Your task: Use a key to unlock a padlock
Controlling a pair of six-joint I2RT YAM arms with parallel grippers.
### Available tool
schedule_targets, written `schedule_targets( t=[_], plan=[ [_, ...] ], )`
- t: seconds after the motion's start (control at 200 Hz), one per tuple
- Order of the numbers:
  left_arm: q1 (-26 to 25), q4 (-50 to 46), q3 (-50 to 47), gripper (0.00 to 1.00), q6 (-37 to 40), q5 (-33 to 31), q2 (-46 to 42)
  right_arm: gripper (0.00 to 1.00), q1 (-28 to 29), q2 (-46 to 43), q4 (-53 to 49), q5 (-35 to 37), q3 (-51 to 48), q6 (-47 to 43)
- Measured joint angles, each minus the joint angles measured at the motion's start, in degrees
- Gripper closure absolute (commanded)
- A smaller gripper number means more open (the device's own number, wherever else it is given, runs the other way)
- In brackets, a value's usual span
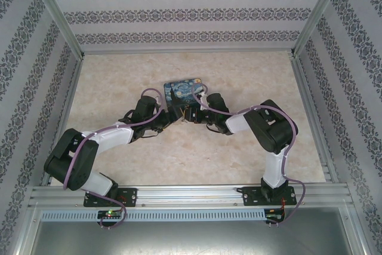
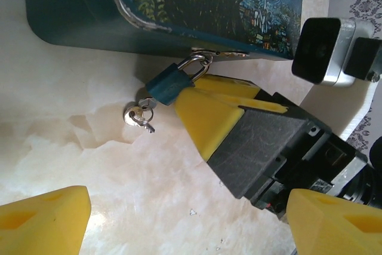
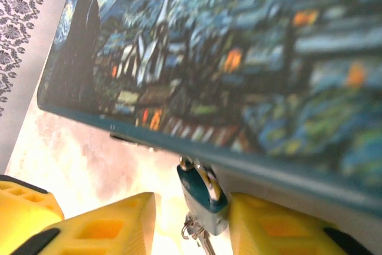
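Apparently steadying comes first: right end effector, half open, straddles the padlock unclamped; left end effector, wide and empty, must next take the key.

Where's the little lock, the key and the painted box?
padlock [image 2: 169, 86], left wrist view, blue body.
key [image 2: 136, 114], left wrist view, shiny round end.
painted box [image 1: 184, 90], top external view, printed lid.

The box blocks behind the padlock, right fingers flank it, bare table lies open around the key.
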Motion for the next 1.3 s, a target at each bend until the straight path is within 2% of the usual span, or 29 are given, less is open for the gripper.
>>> schedule_targets(
  t=[0.325,0.415,0.585,0.939,1.304],
  plan=[
    [0.04,0.0,0.0,0.15,0.0,0.0,0.0,0.61,1.97,0.0,2.29,5.92,-1.2,1.77],
    [0.24,0.0,0.0,0.15,0.0,0.02,0.0,0.66,1.97,0.11,2.29,6.47,-1.18,2.08],
    [0.37,0.0,0.0,0.15,0.0,0.02,0.0,0.82,1.97,0.85,2.99,7.48,-0.72,1.92],
    [0.37,0.0,0.0,0.15,0.0,0.2,0.0,1.0,1.79,1.03,3.43,7.23,-0.66,2.21],
    [0.79,-0.2,0.35,0.17,2.43,0.22,0.92,1.0,0.66,0.04,3.06,3.5,-1.25,3.28]
  ],
)
